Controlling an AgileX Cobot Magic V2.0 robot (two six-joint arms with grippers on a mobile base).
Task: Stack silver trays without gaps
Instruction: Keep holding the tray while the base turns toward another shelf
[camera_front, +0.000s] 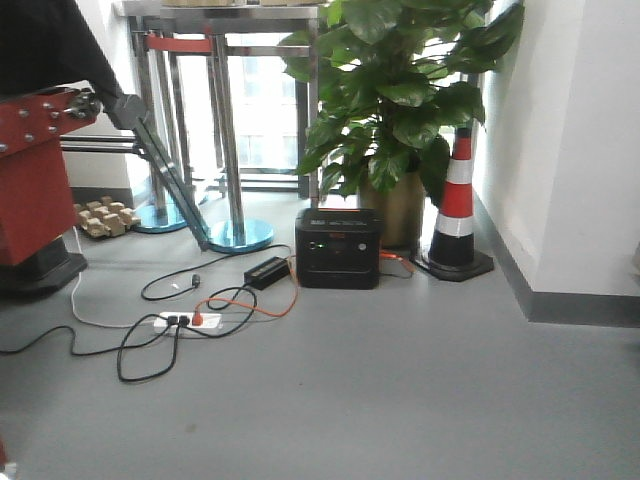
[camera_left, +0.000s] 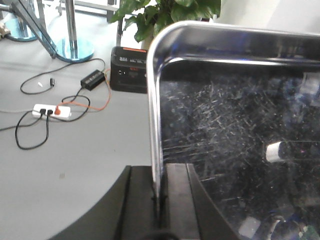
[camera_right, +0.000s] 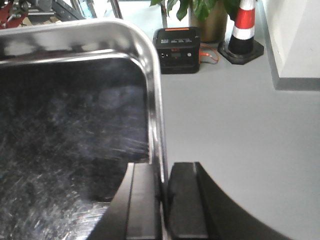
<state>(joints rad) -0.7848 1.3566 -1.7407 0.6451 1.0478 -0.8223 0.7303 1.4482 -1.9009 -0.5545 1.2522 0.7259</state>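
My left gripper (camera_left: 159, 200) is pressed shut on the left rim of the tray (camera_left: 225, 120), with the thin steel lip caught between its 2 black pads (camera_left: 141, 205). My right gripper (camera_right: 162, 200) is pinching the opposite rim the same way. I judge that both hold 1 tray between them, carried in the air over the grey floor (camera_right: 235, 135) with its scratched inside facing up. The front camera shows no tray and no stack, only the black power box (camera_front: 338, 248), the striped cone (camera_front: 458, 205) and the plant (camera_front: 400, 90). So I cannot tell where the tray below is waiting. The step in hand looks like a 2-arm carry toward nesting. To do it well I would move both arms at 1 pace and 1 height, since any pull apart or twist could slide that slick rim out of the pads. I would bring the corners square over the lower tray, then lower straight down so the rims meet all round. I would let go only once it sits flat, because a tilted drop would wedge 1 corner and leave a gap.
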